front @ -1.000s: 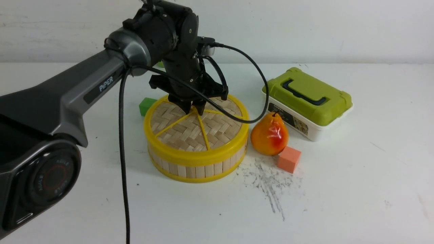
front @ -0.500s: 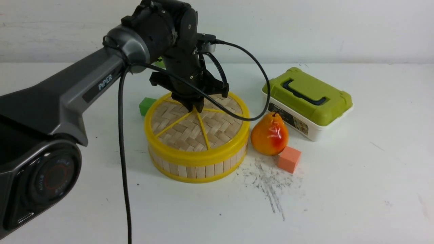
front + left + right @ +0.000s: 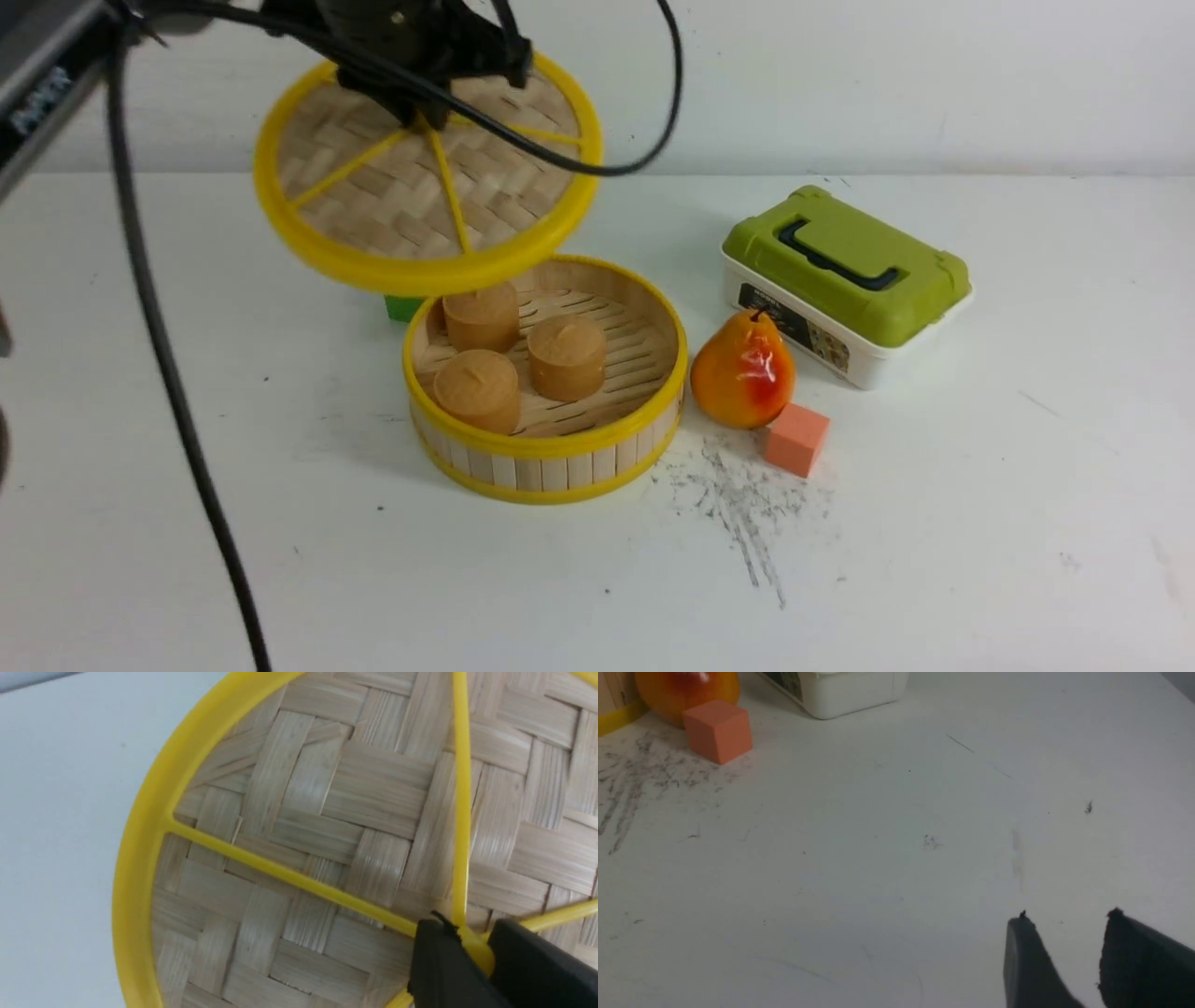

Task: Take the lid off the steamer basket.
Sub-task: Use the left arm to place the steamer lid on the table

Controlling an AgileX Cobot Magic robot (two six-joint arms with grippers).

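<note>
The woven bamboo lid (image 3: 373,210) with yellow rim was sitting on the steamer basket (image 3: 551,462) in the earlier pictures; now it is in the air, raised above the basket and moved toward the robot's left. The left gripper (image 3: 425,117), which was at the centre of the lid over the basket, has gone up together with it. The inside of the basket has come into view, with its slatted floor (image 3: 611,322) and three round brown buns (image 3: 567,357). Of the green block (image 3: 403,308), the lid now hides the upper part.
</note>
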